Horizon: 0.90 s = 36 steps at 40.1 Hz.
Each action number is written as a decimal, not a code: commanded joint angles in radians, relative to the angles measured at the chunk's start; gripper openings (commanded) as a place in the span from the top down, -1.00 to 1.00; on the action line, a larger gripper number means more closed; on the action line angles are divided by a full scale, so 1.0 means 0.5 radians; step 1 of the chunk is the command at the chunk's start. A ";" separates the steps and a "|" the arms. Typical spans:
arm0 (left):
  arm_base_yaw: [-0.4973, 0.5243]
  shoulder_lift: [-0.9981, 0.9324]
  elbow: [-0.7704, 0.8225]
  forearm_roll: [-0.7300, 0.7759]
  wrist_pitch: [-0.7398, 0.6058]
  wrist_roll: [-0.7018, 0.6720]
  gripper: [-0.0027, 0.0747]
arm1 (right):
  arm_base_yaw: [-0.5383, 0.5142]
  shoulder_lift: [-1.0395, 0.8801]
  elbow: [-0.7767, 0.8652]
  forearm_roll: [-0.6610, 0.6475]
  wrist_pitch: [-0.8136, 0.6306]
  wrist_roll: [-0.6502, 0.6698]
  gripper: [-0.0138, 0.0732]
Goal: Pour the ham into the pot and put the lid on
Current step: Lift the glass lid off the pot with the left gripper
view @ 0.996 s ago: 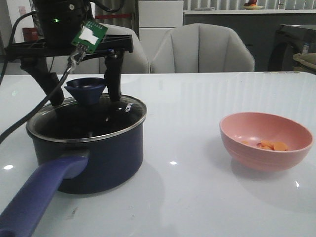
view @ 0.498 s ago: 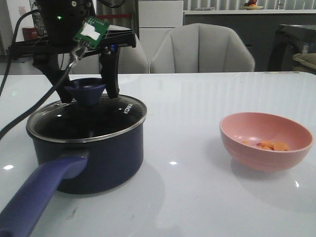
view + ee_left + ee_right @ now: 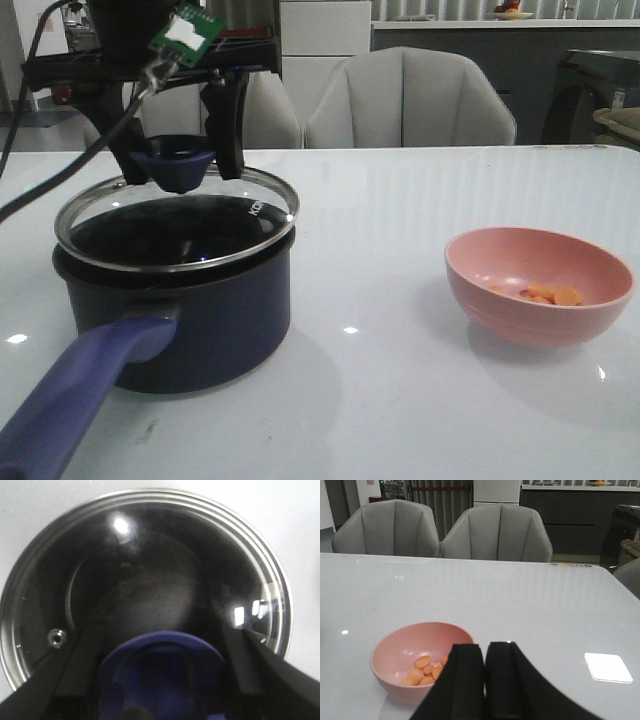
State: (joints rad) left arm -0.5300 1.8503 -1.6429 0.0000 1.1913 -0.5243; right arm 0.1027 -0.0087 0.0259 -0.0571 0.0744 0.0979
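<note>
Ham [image 3: 545, 294] lying as orange slices in pink bowl [image 3: 500, 285], on white table [image 3: 400, 220] well right of pot [image 3: 180, 310]; lid [image 3: 175, 222] lifted clear of pot rim, tilted, held just above it; left gripper [image 3: 178, 150] clamped on lid's blue knob [image 3: 176, 163], a finger each side; right gripper [image 3: 484, 672] in front of the bowl, fingers pressed together, holding nothing.
</note>
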 commanded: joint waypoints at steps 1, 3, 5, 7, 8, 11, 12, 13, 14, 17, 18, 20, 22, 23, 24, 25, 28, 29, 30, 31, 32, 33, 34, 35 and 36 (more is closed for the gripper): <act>0.004 -0.104 -0.112 0.000 0.025 0.054 0.20 | -0.007 -0.042 0.021 -0.024 -0.169 -0.008 0.31; 0.013 -0.104 -0.117 0.000 0.025 0.076 0.20 | -0.007 -0.042 0.021 -0.024 -0.169 -0.008 0.31; 0.029 -0.104 -0.117 0.000 0.036 0.076 0.20 | -0.007 -0.042 0.021 -0.024 -0.169 -0.008 0.31; 0.038 -0.104 -0.117 0.000 0.058 0.085 0.20 | -0.007 -0.042 0.021 -0.024 -0.169 -0.008 0.31; 0.048 -0.104 -0.117 0.000 0.072 0.097 0.20 | -0.007 -0.042 0.021 -0.024 -0.169 -0.008 0.31; 0.083 -0.109 -0.117 0.011 0.121 0.156 0.20 | -0.007 -0.042 0.021 -0.024 -0.169 -0.008 0.31; 0.098 -0.114 -0.117 0.021 0.136 0.156 0.20 | -0.007 -0.042 0.021 -0.024 -0.169 -0.008 0.31; 0.111 -0.117 -0.117 0.031 0.140 0.156 0.20 | -0.007 -0.042 0.021 -0.024 -0.169 -0.008 0.31; 0.128 -0.128 -0.117 0.036 0.149 0.161 0.20 | -0.007 -0.042 0.021 -0.024 -0.169 -0.008 0.31; 0.174 -0.159 -0.117 0.047 0.164 0.193 0.20 | -0.007 -0.042 0.021 -0.024 -0.169 -0.008 0.31; 0.194 -0.172 -0.117 0.052 0.164 0.207 0.20 | -0.007 -0.042 0.021 -0.024 -0.169 -0.008 0.31; 0.225 -0.198 -0.113 0.058 0.167 0.241 0.20 | -0.007 -0.042 0.021 -0.024 -0.169 -0.008 0.31; 0.266 -0.237 -0.108 0.061 0.167 0.285 0.20 | -0.007 -0.042 0.021 -0.024 -0.169 -0.008 0.31; 0.290 -0.249 -0.104 0.068 0.167 0.295 0.20 | -0.007 -0.042 0.021 -0.024 -0.169 -0.008 0.31; 0.307 -0.270 -0.104 0.089 0.162 0.300 0.20 | -0.007 -0.042 0.021 -0.024 -0.169 -0.008 0.31; 0.331 -0.286 -0.100 0.112 0.155 0.305 0.20 | -0.007 -0.042 0.021 -0.024 -0.169 -0.008 0.31; 0.407 -0.342 -0.074 0.127 0.130 0.348 0.20 | -0.007 -0.042 0.021 -0.024 -0.169 -0.008 0.31; 0.430 -0.362 -0.059 0.127 0.125 0.357 0.20 | -0.007 -0.042 0.021 -0.024 -0.169 -0.008 0.31; 0.454 -0.368 -0.045 0.127 0.119 0.364 0.20 | -0.007 -0.042 0.021 -0.024 -0.169 -0.008 0.31; 0.483 -0.387 -0.026 0.127 0.119 0.382 0.20 | -0.007 -0.042 0.021 -0.024 -0.169 -0.008 0.31; 0.512 -0.397 -0.003 0.127 0.116 0.392 0.20 | -0.007 -0.042 0.021 -0.024 -0.169 -0.008 0.31; 0.534 -0.401 0.018 0.127 0.116 0.399 0.20 | -0.007 -0.042 0.021 -0.024 -0.169 -0.008 0.31; 0.556 -0.412 0.040 0.127 0.107 0.417 0.20 | -0.007 -0.042 0.021 -0.024 -0.169 -0.008 0.31; 0.584 -0.423 0.075 0.127 0.099 0.432 0.20 | -0.007 -0.042 0.021 -0.024 -0.169 -0.008 0.31; 0.606 -0.434 0.103 0.127 0.090 0.450 0.20 | -0.007 -0.042 0.021 -0.024 -0.169 -0.008 0.31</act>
State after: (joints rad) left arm -0.2627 1.6997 -1.6037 0.0540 1.2483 -0.3227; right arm 0.1027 -0.0087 0.0259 -0.0571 0.0744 0.0979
